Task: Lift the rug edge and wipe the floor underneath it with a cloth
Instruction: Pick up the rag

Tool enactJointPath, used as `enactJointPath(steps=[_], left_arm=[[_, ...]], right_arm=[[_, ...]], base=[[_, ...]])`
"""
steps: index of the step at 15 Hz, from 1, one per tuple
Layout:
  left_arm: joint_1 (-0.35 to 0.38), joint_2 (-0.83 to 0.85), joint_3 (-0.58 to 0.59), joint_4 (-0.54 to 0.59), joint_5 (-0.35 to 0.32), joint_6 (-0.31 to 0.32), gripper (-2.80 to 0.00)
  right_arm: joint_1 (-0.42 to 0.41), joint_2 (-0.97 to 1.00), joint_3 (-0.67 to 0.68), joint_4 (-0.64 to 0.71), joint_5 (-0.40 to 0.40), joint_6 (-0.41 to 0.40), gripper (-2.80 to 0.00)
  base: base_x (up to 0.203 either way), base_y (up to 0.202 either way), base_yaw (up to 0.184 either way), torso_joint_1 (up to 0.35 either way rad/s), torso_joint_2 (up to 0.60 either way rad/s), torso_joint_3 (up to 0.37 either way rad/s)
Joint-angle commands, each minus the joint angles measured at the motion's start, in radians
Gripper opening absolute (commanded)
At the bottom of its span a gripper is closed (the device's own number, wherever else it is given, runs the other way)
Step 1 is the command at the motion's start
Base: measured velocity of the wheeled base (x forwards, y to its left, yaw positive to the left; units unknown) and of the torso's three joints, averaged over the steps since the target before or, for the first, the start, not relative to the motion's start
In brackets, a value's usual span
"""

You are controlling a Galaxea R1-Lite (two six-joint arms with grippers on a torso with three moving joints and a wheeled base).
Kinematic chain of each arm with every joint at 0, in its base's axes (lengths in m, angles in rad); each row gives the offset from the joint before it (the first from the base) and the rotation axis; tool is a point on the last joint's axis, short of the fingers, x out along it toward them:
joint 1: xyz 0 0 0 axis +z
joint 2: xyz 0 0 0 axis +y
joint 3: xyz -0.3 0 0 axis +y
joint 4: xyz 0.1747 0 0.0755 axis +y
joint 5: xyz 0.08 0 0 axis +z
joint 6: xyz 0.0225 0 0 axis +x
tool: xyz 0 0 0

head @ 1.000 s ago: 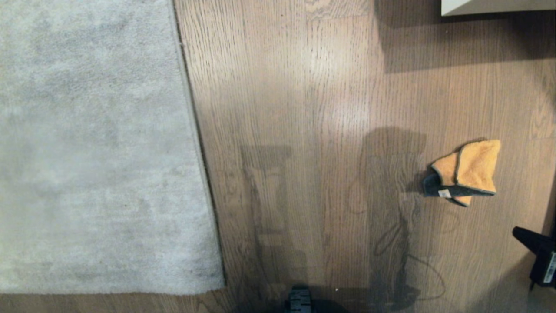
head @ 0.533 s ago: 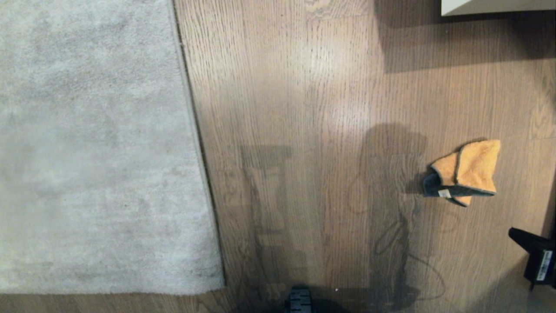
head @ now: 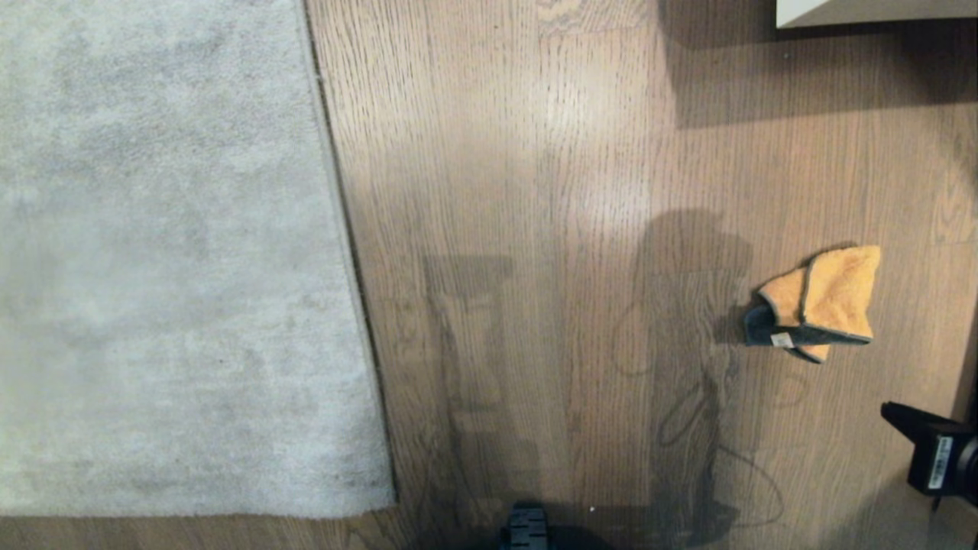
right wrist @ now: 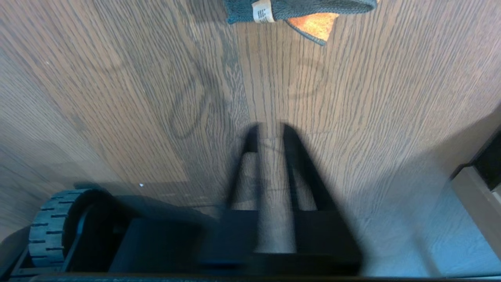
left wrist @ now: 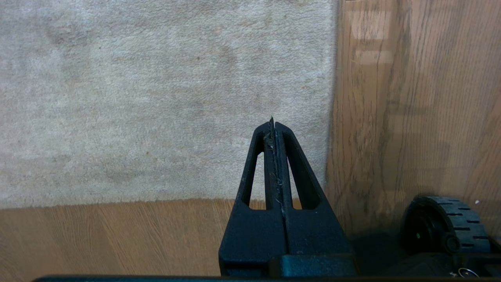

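The right claw point(right wrist: 270, 131) points forward and down over bare floor point(head: 535, 191), its two fingers standing slightly apart with wood grain showing in the gap; it grips nothing. In the head view only a dark part of the right arm juts in at the lower right edge, near the cloth point(head: 817, 305) but apart from it. The left claw point(left wrist: 273, 127) hangs over the near corner of the rug, fingers pressed together, with nothing between them but lint.

There is one rug, one cloth and two claws. The rug edge point(head: 344, 229) lies flat on the floor along the left side of the scene. The cloth sits crumpled on the floor well to the right of it, orange with a grey border and a small white label.

Only the head view shows rug and cloth together, plus a pale furniture corner point(head: 871, 11) at top right. The right wrist view catches just the cloth's near fringe and a base wheel point(right wrist: 51, 223); the left wrist view shows the rug corner and the same wheel point(left wrist: 446, 223).
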Motion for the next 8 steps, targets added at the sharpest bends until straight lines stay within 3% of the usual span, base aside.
enactJointPath(steps=[1,8], left_arm=[[0.0,0.0,-0.001,0.0,0.001,-0.001,-2.8],[0.0,0.0,0.001,0.0,0.001,-0.001,-2.8]], right_arm=[[-0.001,0.018,0.0,-0.004,0.0,0.0,0.0],[-0.001,0.108,0.003,-0.097,0.0,-0.001,0.0]], base=[[0.0,0.0,0.0,0.0,0.0,0.0],[0.0,0.0,0.0,0.0,0.0,0.0]])
